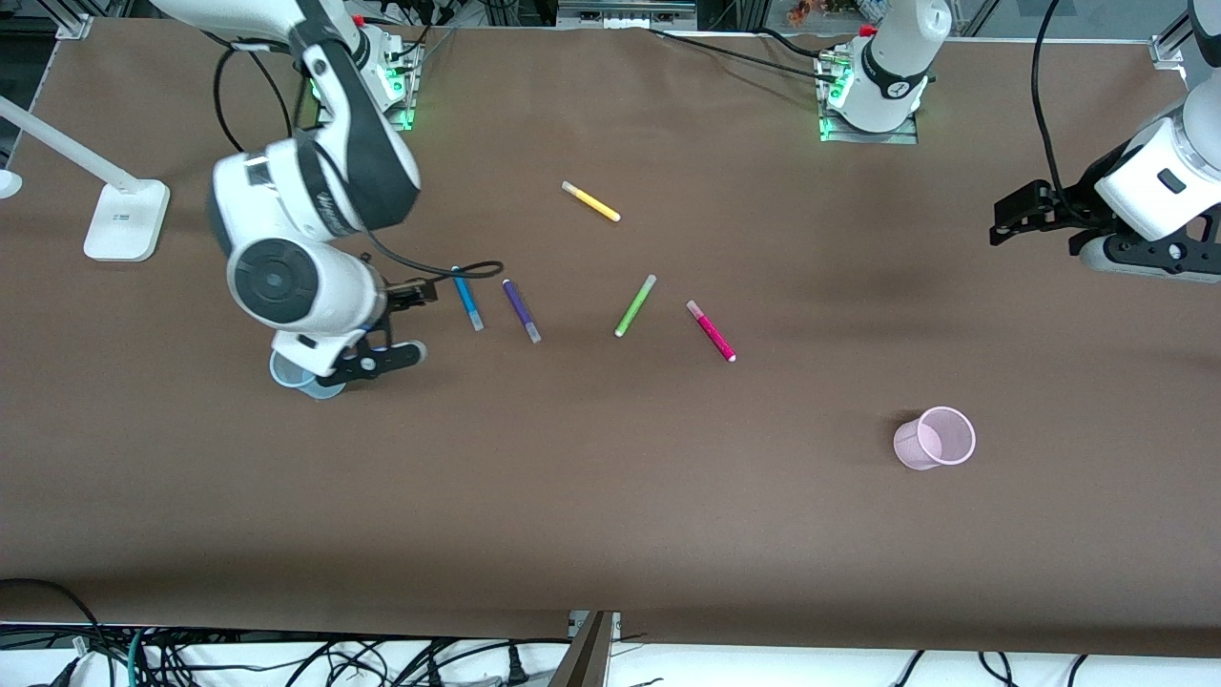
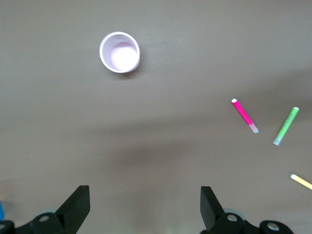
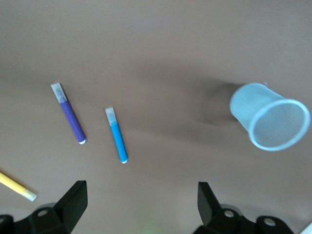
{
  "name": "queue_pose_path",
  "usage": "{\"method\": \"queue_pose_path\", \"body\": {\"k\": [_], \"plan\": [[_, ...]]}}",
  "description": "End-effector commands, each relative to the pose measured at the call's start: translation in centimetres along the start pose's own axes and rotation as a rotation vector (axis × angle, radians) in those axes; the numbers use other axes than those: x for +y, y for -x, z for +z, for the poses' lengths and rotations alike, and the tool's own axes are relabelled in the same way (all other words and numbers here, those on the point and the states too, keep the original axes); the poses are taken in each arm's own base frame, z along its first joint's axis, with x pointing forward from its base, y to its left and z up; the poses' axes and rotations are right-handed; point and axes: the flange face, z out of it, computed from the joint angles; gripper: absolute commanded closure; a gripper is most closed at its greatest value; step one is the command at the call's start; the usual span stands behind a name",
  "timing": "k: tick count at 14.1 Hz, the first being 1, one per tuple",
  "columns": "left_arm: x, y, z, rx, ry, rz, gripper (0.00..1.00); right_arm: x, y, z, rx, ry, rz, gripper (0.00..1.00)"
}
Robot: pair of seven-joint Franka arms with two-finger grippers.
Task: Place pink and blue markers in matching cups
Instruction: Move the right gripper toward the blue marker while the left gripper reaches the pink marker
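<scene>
While the pink marker (image 1: pixel 711 330) and the blue marker (image 1: pixel 467 299) both lie flat on the table (image 1: pixel 610 515), neither is in a cup. The pink one lies nearest the pink cup (image 1: pixel 935 438), which stands upright toward the left arm's end, nearer the front camera than every pen. The blue marker lies toward the right arm's end, just beside the purple pen (image 1: pixel 521 310). The blue cup (image 1: pixel 291 374) stands near it, mostly hidden under the right arm in the front view. Between purple and pink lies the green pen (image 1: pixel 634 305); the yellow pen (image 1: pixel 590 201) lies farther from the camera. The right gripper (image 1: pixel 396 324) hangs spread and empty over the table between blue cup and blue marker. The left gripper (image 1: pixel 1016 218), also spread and empty, waits over the left arm's end of the table. A white lamp base (image 1: pixel 126 221) stands at the right arm's end.
</scene>
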Motion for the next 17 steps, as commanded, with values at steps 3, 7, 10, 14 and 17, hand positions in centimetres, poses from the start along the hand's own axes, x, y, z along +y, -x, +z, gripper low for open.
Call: {"method": "queue_pose_path", "body": {"k": [3,7,10,14,17], "plan": [[1.7,-4.1,6.3,-0.117,0.031,0.043,0.00,-2.5,-1.1,5.7,0.016,0.013,-0.022,0.00],[6.7,-7.2,13.6,-0.173,0.005,-0.019,0.00,-3.4,-1.0,9.4,0.030,0.013,-0.033,0.00],[11.5,-8.6,19.0,-0.180,-0.022,-0.088,0.00,-3.6,-0.7,12.5,0.058,0.011,-0.035,0.00],[19.0,-8.9,25.2,-0.162,-0.062,-0.231,0.00,-4.1,-0.3,15.8,0.094,0.006,-0.045,0.00],[21.3,-8.9,29.7,-0.144,-0.074,-0.298,0.00,-4.3,0.1,17.3,0.109,0.004,-0.050,0.00]]}}
